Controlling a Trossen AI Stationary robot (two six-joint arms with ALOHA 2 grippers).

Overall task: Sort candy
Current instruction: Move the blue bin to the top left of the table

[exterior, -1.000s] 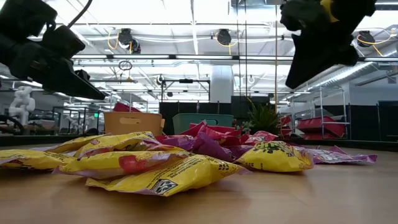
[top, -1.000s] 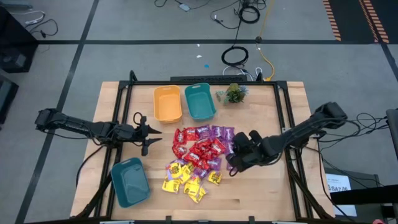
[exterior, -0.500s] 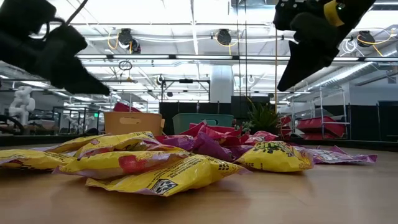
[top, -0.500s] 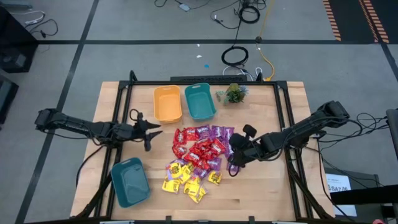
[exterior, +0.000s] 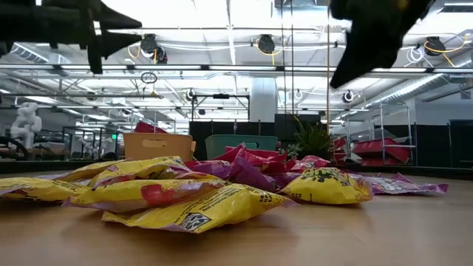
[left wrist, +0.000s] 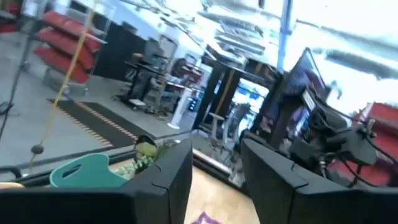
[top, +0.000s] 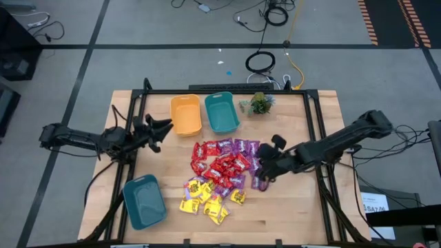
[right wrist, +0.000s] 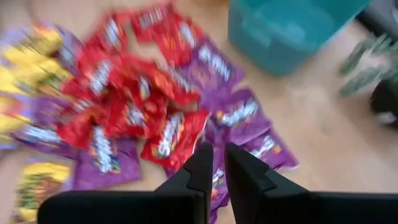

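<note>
The candy (top: 219, 173) lies in a loose heap on the table's middle: red packets (right wrist: 134, 106) in the centre, purple ones (right wrist: 239, 115) toward the right and far side, yellow ones (exterior: 185, 207) toward the near edge. My right gripper (right wrist: 216, 155) hovers above the heap's right edge (top: 264, 169), fingers nearly together, holding nothing. My left gripper (top: 160, 128) is raised left of the heap, beside the orange bin (top: 186, 114). It is open (left wrist: 216, 158) and points roughly level toward the table's right.
A teal bin (top: 222, 111) stands next to the orange one at the far edge, with a small green plant (top: 260, 104) to its right. A second teal bin (top: 145, 201) sits at the near left corner. Bare wood lies right of the heap.
My left gripper has risen and swung toward the far edge, tipping up from pointing down to about level. My right gripper has lifted up and slightly toward the far edge from the heap's right side. The packets have stayed where they were.
</note>
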